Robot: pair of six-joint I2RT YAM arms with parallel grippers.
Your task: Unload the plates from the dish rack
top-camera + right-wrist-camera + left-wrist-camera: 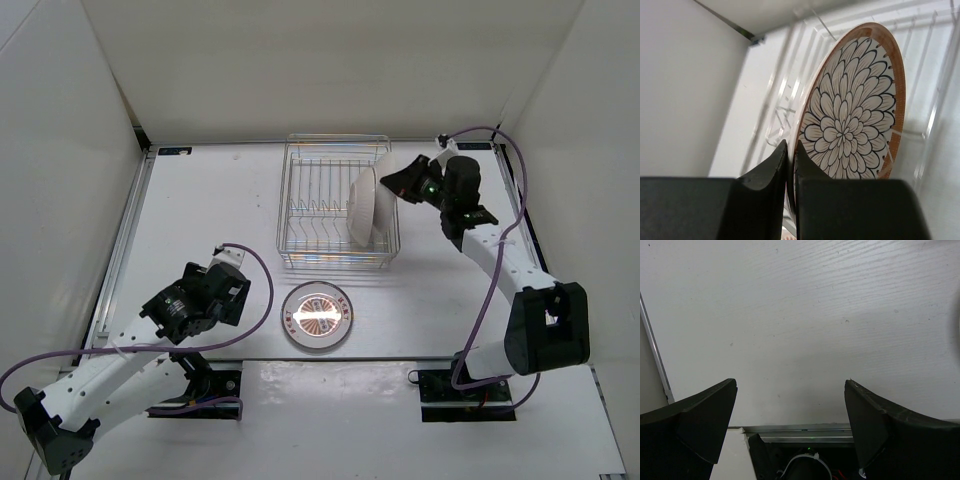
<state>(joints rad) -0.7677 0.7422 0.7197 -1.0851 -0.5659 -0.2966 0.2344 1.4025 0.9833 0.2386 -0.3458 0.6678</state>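
The petal plate (850, 120) stands on edge at the right end of the dish rack (315, 190), its brown rim pinched between the fingers of the right claw (791, 165), which is closed on it. Just near of the rack, a striped plate (317, 315) lies flat, face up, on the bench (200, 200). The left claw (790, 385) hangs wide open over bare bench to the near left, holding nothing.

Three plates (316, 315); one dish rack (330, 260); two grippers: left gripper (790, 385), right gripper (791, 147).
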